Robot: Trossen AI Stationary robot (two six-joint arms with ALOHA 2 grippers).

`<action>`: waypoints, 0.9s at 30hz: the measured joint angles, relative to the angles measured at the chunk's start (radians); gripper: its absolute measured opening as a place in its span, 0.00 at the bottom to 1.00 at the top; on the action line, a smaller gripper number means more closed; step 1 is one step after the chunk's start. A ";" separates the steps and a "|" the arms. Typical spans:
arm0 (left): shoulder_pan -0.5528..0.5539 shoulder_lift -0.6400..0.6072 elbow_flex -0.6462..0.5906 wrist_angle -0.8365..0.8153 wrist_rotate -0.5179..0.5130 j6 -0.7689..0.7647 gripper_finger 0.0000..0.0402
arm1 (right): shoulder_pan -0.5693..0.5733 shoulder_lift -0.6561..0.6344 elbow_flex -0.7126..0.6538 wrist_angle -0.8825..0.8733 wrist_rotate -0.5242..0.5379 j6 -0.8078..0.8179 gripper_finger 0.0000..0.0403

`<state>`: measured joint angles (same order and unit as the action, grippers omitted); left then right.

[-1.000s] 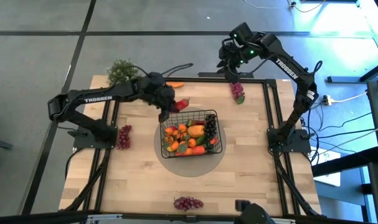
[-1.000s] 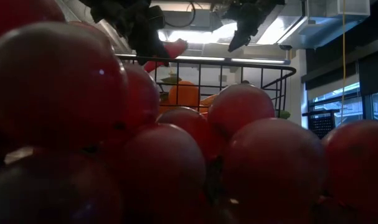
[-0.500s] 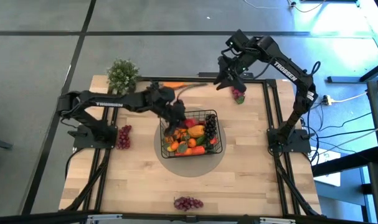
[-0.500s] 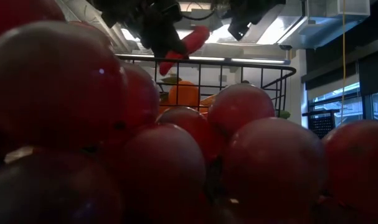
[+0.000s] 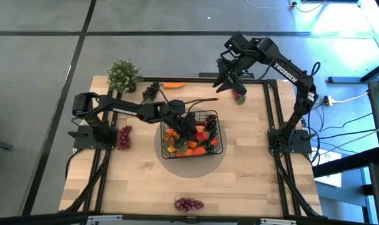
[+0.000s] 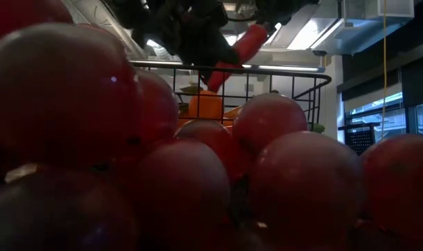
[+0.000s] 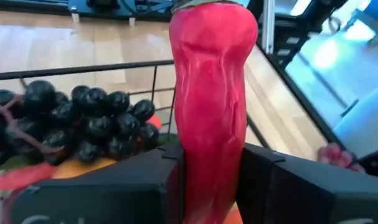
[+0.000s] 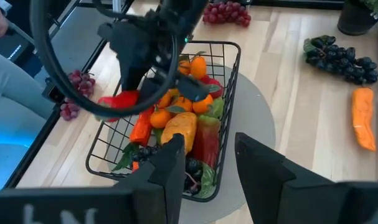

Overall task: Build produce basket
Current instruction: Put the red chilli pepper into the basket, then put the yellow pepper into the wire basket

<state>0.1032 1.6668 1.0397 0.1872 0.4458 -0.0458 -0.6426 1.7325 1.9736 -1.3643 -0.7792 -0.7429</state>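
Overhead, left gripper (image 5: 188, 125) is hanging over the basket (image 5: 215, 116) at mid-table, and right gripper (image 5: 223, 80) is hovering by the far edge. Left wrist view: fingers are clamping a red pepper (image 7: 212, 106) upright above black grapes (image 7: 83, 121). Right wrist view: fingers are standing apart, holding nothing.

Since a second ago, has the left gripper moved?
Yes. The left gripper, shut on the red pepper, has travelled from beyond the basket's far-left corner to above it.
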 joint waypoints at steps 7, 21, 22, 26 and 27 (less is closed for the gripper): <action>-0.010 0.057 0.000 0.031 0.001 -0.057 0.19 | 0.000 0.000 0.000 -0.010 0.000 0.000 0.32; -0.041 0.057 0.000 0.033 -0.196 -0.057 0.34 | 0.000 0.000 0.000 -0.149 0.001 -0.154 0.32; -0.041 0.057 0.000 0.035 -0.196 -0.057 0.34 | 0.000 0.000 0.000 -0.156 0.001 -0.159 0.32; -0.041 0.057 0.000 0.036 -0.197 -0.081 0.34 | 0.000 0.000 0.000 -0.167 0.001 -0.165 0.32; -0.041 0.057 0.000 0.038 -0.197 -0.092 0.34 | 0.000 0.000 0.000 -0.168 0.001 -0.172 0.32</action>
<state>0.0620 1.7233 1.0397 0.2248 0.2485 -0.1379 -0.6426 1.7325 1.9736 -1.5325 -0.7784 -0.9145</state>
